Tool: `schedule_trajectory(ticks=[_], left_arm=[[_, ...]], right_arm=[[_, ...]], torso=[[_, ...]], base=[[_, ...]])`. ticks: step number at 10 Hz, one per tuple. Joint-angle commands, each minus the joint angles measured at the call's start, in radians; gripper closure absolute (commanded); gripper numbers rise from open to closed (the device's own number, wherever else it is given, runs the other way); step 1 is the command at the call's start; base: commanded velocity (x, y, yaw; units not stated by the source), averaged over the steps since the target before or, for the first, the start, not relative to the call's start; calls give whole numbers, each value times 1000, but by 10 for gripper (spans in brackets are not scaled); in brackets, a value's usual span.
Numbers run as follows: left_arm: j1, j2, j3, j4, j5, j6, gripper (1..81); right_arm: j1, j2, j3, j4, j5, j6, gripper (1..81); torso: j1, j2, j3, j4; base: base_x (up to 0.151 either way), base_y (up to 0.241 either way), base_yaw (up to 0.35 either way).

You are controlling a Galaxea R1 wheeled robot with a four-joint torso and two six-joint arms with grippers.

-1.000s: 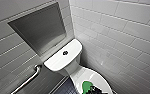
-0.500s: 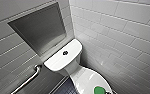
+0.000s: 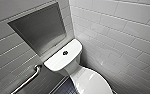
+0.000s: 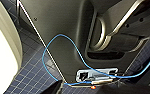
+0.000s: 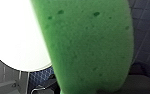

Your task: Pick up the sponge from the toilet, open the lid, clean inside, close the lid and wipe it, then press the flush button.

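Note:
The white toilet (image 3: 63, 58) stands in the corner, with a round dark flush button (image 3: 65, 52) on its flat tank top. In front of the tank the glossy oval lid (image 3: 93, 81) lies shut over the bowl. The bright green sponge (image 5: 91, 47) looms very close in the right wrist view, with my right gripper shut on it. It hangs beside the white lid (image 5: 13, 37), over dark tiles. The left wrist view looks past the toilet's white side (image 4: 1, 55) to the floor.
A metal grab bar (image 3: 28, 80) runs along the left wall below a grey recessed niche (image 3: 41, 30). White tiled walls close in on both sides. Dark blue floor tiles (image 3: 66, 88) lie beside the bowl. A blue cable (image 4: 63, 40) loops across my own body.
The green sponge showed at the bottom edge of the head view over the lid, sliding right. It has now dropped below that edge. The toilet and camera stay put.

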Motion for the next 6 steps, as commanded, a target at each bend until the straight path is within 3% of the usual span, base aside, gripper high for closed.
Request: schedule_trajectory(ticks=[1, 3, 6], left_arm=[[30, -19, -4, 13, 40, 4, 10], [30, -21, -4, 11, 40, 4, 10], [30, -14, -4, 11, 40, 4, 10]], right_arm=[[64, -161, 229, -6, 6, 6, 811], [171, -207, 367, -8, -9, 4, 811], [304, -147, 377, -2, -107, 6, 811]], torso=[[0, 0, 0, 0], [0, 0, 0, 0], [0, 0, 0, 0]], base=[[0, 0, 0], [0, 0, 0], [0, 0, 0]])
